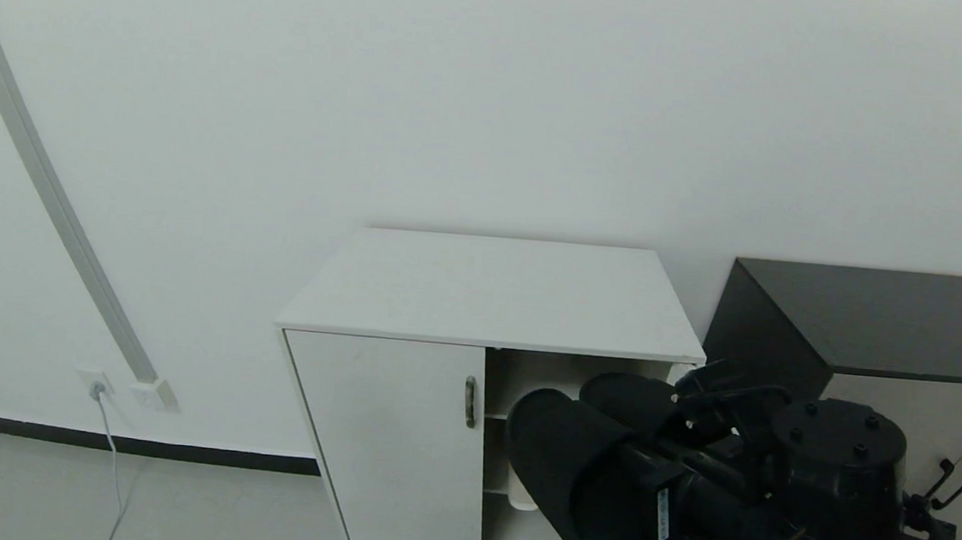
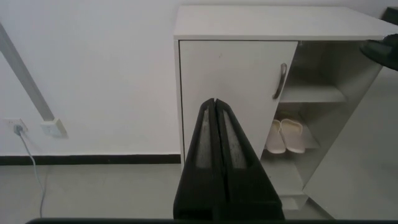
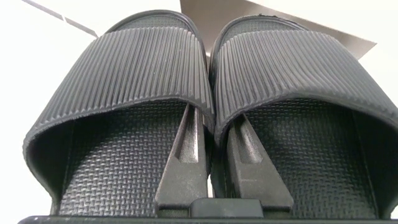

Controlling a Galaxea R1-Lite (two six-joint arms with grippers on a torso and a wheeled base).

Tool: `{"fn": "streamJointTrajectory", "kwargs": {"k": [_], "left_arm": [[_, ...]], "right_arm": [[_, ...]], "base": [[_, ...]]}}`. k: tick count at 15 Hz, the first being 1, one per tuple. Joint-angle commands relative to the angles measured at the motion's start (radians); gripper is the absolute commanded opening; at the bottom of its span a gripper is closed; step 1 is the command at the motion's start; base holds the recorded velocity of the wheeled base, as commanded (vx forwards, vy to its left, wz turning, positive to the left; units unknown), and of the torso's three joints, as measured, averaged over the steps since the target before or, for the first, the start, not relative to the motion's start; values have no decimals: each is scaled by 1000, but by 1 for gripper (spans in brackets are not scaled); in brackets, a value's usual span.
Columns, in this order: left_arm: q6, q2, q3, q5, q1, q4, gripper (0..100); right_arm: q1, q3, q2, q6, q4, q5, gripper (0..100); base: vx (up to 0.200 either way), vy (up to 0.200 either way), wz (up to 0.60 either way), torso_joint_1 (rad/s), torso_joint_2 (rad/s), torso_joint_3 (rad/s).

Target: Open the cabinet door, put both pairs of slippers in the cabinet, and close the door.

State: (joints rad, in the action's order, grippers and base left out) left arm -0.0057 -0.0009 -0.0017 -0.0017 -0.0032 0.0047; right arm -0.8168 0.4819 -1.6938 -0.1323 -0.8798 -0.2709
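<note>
A white cabinet [image 1: 488,292] stands against the wall. Its left door [image 1: 382,434] is closed, with a metal handle [image 1: 470,402], and its right half is open onto the shelves. My right gripper [image 3: 214,124] is shut on a pair of black ribbed slippers [image 1: 569,457], one finger [image 3: 183,162] inside each strap, pinching the inner sides together. The pair hangs just in front of the open compartment, toes towards it. White slippers [image 2: 286,135] lie side by side on a lower shelf inside. Off the closed door, my left gripper [image 2: 215,102] is shut and empty.
A dark-topped cabinet [image 1: 889,319] stands close to the right, with black handles [image 1: 953,483]. A wall socket with a hanging cable [image 1: 98,386] and a slanting conduit [image 1: 42,175] are on the left. Bare floor [image 1: 43,493] lies left of the cabinet.
</note>
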Motion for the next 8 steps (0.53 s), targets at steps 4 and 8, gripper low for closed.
{"fn": "streamJointTrajectory", "kwargs": {"k": [4, 8], "left_arm": [[0, 1, 0, 0, 0, 0, 0], [-2, 1, 0, 0, 0, 0, 0]], "right_arm": [[-2, -3, -6, 0, -2, -1, 0], [-2, -5, -6, 0, -11, 1, 0]], "base": [[0, 0, 0, -211, 500, 286], [0, 0, 0, -226, 547, 322]]}}
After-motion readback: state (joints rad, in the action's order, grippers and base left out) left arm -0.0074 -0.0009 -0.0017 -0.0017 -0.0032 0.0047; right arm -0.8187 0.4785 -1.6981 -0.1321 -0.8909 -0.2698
